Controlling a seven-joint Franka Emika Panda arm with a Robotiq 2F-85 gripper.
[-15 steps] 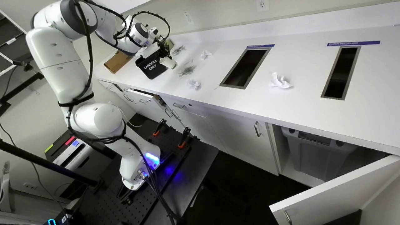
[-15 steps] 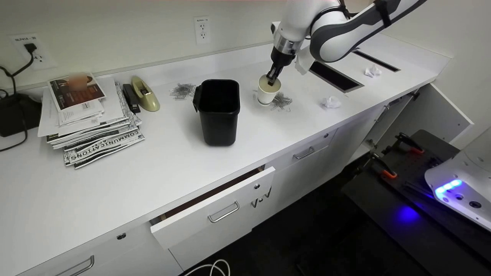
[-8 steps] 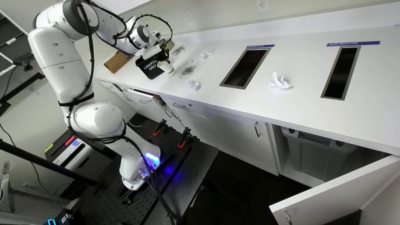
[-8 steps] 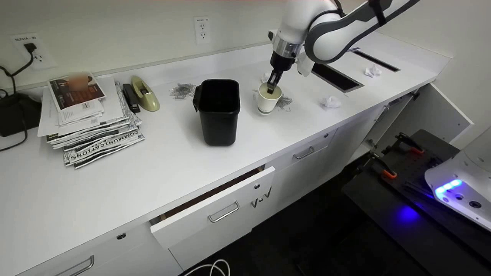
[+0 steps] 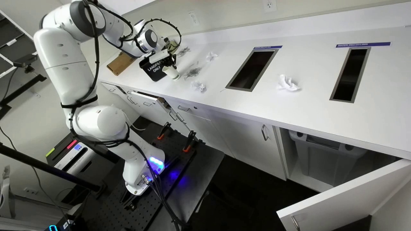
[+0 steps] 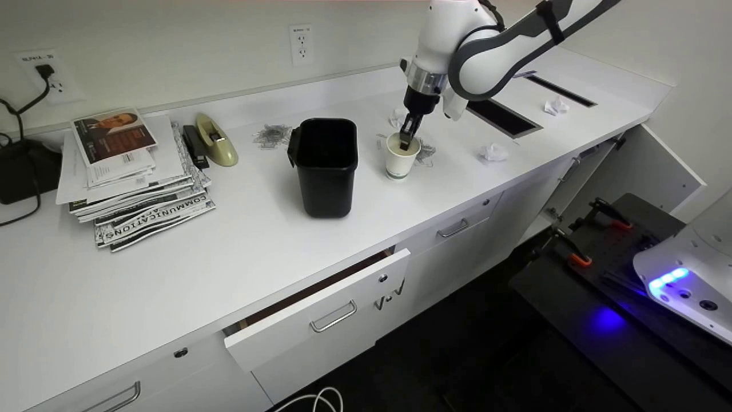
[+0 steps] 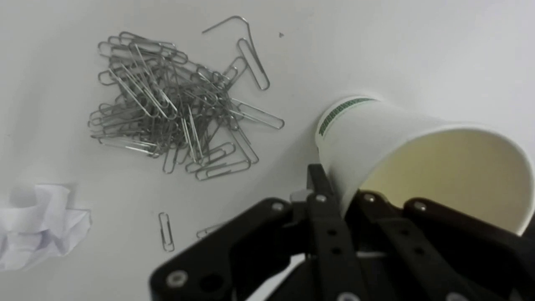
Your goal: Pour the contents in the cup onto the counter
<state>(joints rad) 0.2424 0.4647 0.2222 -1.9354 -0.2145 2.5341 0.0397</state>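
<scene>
A white paper cup with a green band near its base shows in both exterior views (image 5: pixel 171 73) (image 6: pixel 398 165) and in the wrist view (image 7: pixel 372 133). My gripper (image 7: pixel 342 190) is shut on the cup's wall, one finger inside the cup and one outside. In an exterior view the gripper (image 6: pixel 406 138) reaches down into the cup's mouth. The cup is near upright, low over the white counter (image 6: pixel 257 240); I cannot tell whether it touches. The visible inside is pale and bare; the deepest part is hidden. A pile of paper clips (image 7: pixel 175 104) lies on the counter beside the cup.
A black bin (image 6: pixel 327 186) stands close to the cup. A second clip pile (image 6: pixel 273 135), crumpled papers (image 6: pixel 493 152) (image 7: pixel 46 230), a tape dispenser (image 6: pixel 217 140), a stapler (image 6: pixel 195 146) and stacked magazines (image 6: pixel 137 177) lie on the counter. A dark slot (image 6: pixel 503 116) is cut into it.
The gripper has carried the cup down and toward the counter's front edge, away from the clip pile. The cup has turned slightly more upright. It stays in the grip.
</scene>
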